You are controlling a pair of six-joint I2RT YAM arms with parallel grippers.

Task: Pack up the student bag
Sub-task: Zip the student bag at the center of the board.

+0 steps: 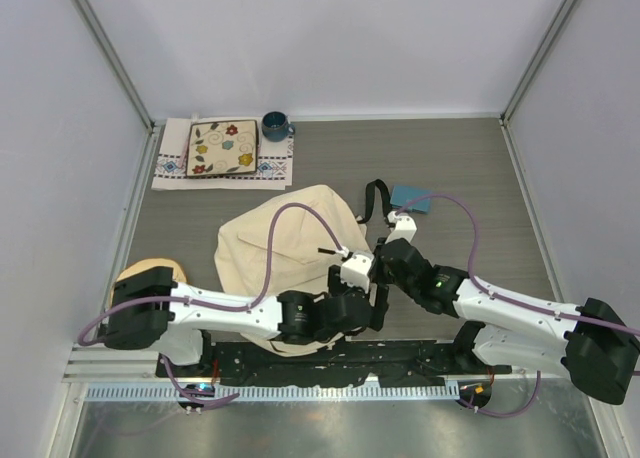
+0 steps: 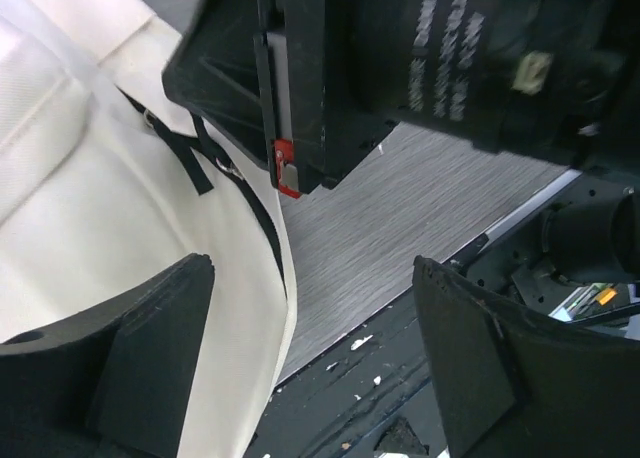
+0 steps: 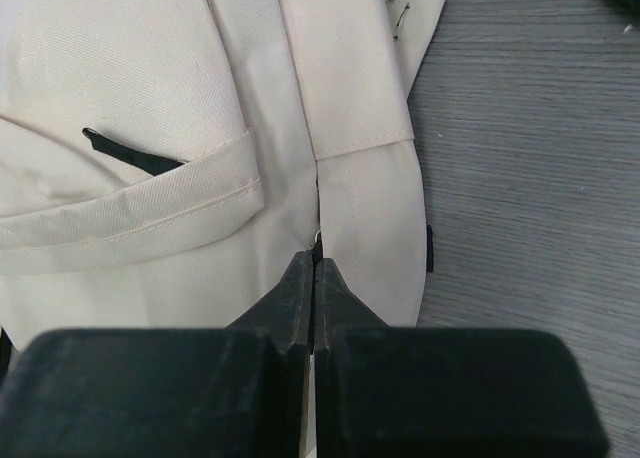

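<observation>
Cream soft-fabric backpack [image 1: 280,248] is laid mid-way on the grey wood-grain table [image 1: 470,168]. Left gripper [image 2: 310,348] is spread wide, right gripper [image 3: 313,268] clenched at its seam [image 3: 318,208]; thin cloth could be lost from so slight a pinch.

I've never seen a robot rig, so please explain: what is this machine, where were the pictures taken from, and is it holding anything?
A left arm and a right arm stand at a table. One picture looks down from above; the other two come from cameras on the wrists. On the table lie a cream student bag, a blue mug and a flowered tile on a cloth. The left fingers stand open, holding nothing. The right fingers are shut at a seam of the bag.
</observation>
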